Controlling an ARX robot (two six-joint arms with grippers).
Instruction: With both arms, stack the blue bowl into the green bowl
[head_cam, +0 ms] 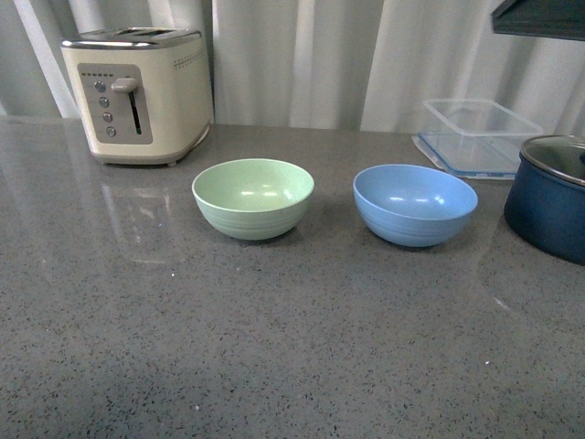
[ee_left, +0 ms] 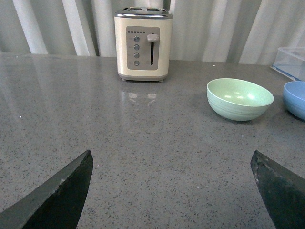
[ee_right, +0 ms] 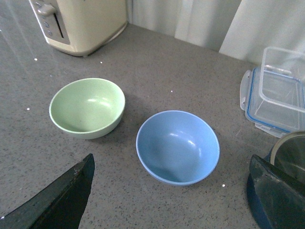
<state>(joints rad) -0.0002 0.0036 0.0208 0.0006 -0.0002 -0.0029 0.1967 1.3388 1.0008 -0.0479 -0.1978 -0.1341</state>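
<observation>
The green bowl (head_cam: 253, 197) stands upright and empty on the grey counter, left of the blue bowl (head_cam: 415, 204), which is also upright and empty; a gap separates them. Only a dark part of my right arm shows in the front view, at the top right corner. My left gripper (ee_left: 171, 164) is open and empty above bare counter, with the green bowl (ee_left: 239, 98) ahead to one side and the blue bowl's edge (ee_left: 296, 98) at the frame border. My right gripper (ee_right: 171, 164) is open and empty, hovering above and just short of the blue bowl (ee_right: 177, 146); the green bowl (ee_right: 87, 108) lies beside it.
A cream toaster (head_cam: 137, 91) stands at the back left. A clear plastic container (head_cam: 479, 134) sits at the back right. A dark navy pot with a lid (head_cam: 551, 197) stands right of the blue bowl, close to my right gripper's finger (ee_right: 274, 195).
</observation>
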